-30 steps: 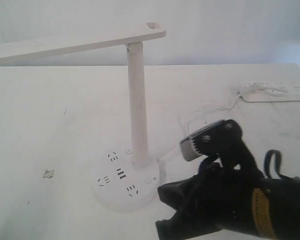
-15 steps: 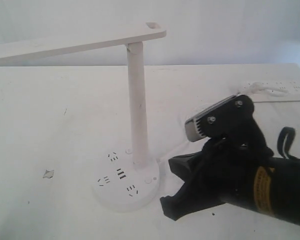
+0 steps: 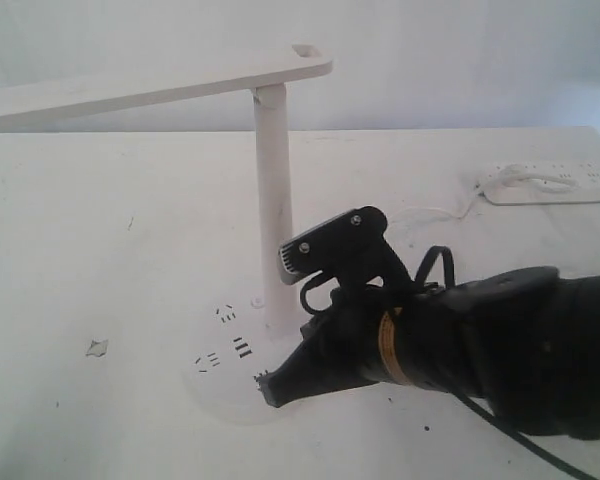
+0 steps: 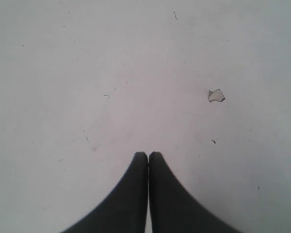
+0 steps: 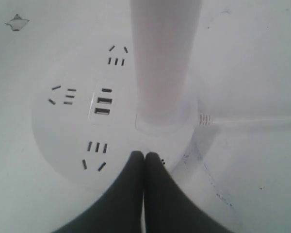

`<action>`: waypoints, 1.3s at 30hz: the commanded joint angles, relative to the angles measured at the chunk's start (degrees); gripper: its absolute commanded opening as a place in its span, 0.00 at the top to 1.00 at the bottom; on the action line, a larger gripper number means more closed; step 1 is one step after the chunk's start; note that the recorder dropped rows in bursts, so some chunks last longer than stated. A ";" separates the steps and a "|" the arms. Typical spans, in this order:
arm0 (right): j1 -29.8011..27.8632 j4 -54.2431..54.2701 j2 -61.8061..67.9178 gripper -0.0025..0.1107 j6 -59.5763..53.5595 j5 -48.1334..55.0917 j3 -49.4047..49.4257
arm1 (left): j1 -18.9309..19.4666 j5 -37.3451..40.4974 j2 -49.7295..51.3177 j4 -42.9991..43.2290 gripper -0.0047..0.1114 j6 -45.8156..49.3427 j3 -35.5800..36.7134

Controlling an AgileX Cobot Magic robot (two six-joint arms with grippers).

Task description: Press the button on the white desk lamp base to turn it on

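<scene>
The right gripper (image 5: 144, 156), tips closed, hides the button on the white desk lamp base (image 5: 58, 128). The white desk lamp (image 3: 272, 200) has its arm cut off by the exterior view's left edge.

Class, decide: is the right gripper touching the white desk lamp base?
Cannot tell. In the right wrist view, the shut right gripper overlaps the white desk lamp base, but neither contact nor a gap shows plainly.

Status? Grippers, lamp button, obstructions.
Right gripper shut, tips over lamp base rim by post. Left gripper shut over table. Button hidden by right gripper. No obstruction seen.
</scene>
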 commanded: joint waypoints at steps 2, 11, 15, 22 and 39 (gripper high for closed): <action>-0.14 0.61 5.37 0.98 0.84 -0.32 -3.80 | 0.03 0.41 -0.21 -0.20 0.96 -0.06 0.05; -0.14 0.76 11.67 0.98 2.77 -2.84 -8.68 | 0.03 0.41 -0.21 -0.20 0.96 -0.06 0.05; -0.14 0.76 12.83 0.98 2.77 -3.38 -11.67 | 0.03 0.41 -0.21 -0.20 0.96 -0.06 0.05; -0.14 1.09 13.33 0.98 5.29 0.49 -12.81 | 0.03 0.41 -0.21 -0.20 0.96 -0.06 0.05; -0.14 5.42 13.33 0.98 4.94 1.85 -7.36 | 0.03 0.41 -0.21 -0.20 0.96 -0.06 0.05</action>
